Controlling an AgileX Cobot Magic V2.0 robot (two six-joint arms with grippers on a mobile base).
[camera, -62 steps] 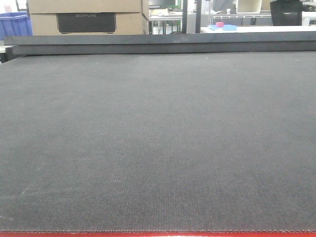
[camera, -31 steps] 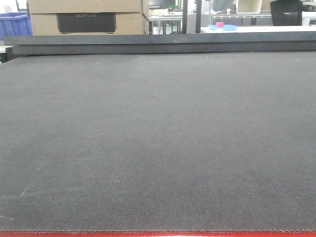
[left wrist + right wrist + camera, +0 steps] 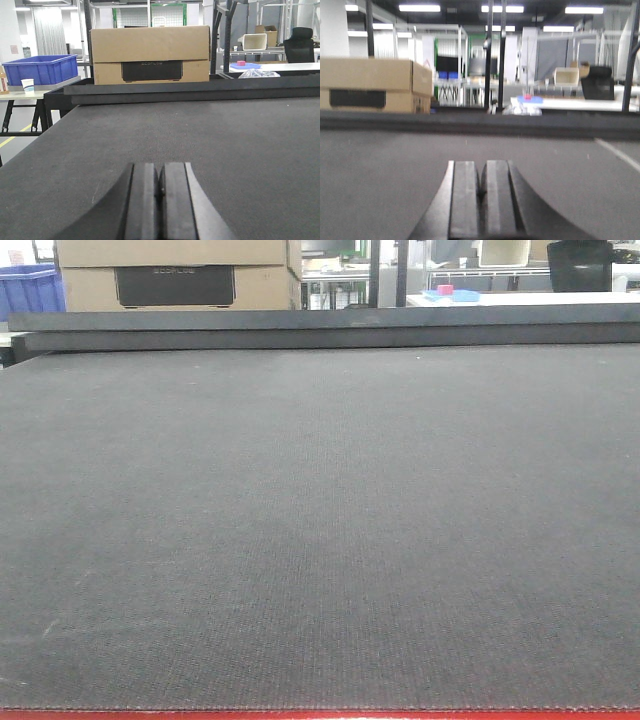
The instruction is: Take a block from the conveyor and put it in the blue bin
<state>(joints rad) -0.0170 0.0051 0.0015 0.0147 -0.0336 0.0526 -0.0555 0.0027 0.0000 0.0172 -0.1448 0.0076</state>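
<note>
1. The conveyor filled nearly the whole front view: a dark grey woven belt with a thin strip of red frame at six o'clock. No block showed on it in any of the three views.
2. A cardboard box stood beyond the belt's far edge, at twelve o'clock in the left wrist view.
3. The blue bin sat at about ten o'clock in that same view, past the belt's far left corner and well apart from both arms. What it held could not be seen.
4. The left gripper hung low over the belt at six o'clock of its own view, its fingers pressed together on nothing.
5. The right gripper hung the same way, fingers together and empty, though its view was blurred.
6. A small pink thing lay far off at one o'clock, well clear of the conveyor. Whether it was a block could not be told.
7. By my reading, nothing of the task was done yet. With no block within reach, the grab, the carry toward ten o'clock and the drop into the bin were all left to do, and the fingers would have to part first.
</note>
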